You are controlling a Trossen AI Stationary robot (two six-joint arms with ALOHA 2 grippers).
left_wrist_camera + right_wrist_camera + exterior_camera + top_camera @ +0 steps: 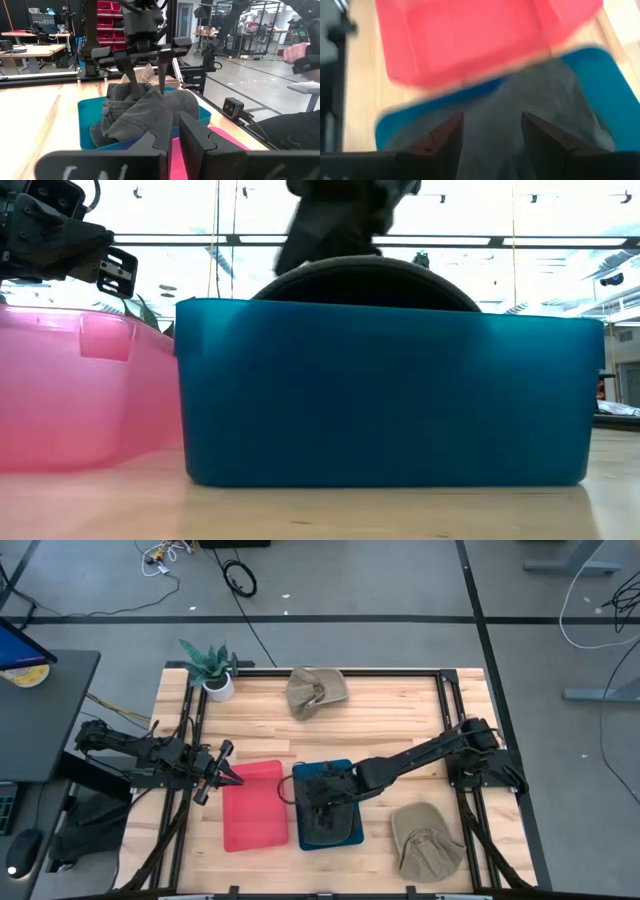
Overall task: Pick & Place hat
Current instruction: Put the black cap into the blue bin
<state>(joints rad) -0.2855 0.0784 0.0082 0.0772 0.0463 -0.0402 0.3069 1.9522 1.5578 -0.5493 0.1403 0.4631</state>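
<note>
The wooden table (400, 710) carries two bins side by side, and the right gripper (318, 792) hangs directly over the blue bin (345, 830), with the pink bin (255, 805) just to its far side from the right arm's base. Under its spread fingers (131, 70) lies a dark grey hat (145, 112), heaped inside the blue bin and rising above its rim; the fingers stand apart with their tips at or just into the cloth, so I judge this the placing step, at release. The next move would be a straight lift clear of the fabric without snagging it. Two tan hats remain on the table, one (428, 840) near the arm's side of the gripper, one (317, 690) well beyond it. The left gripper (213, 772) waits past the pink bin, fingers apart and holding nothing. Whether the fingertips touch the hat is hard to make out; the low view hides the bin's inside behind its wall.
</note>
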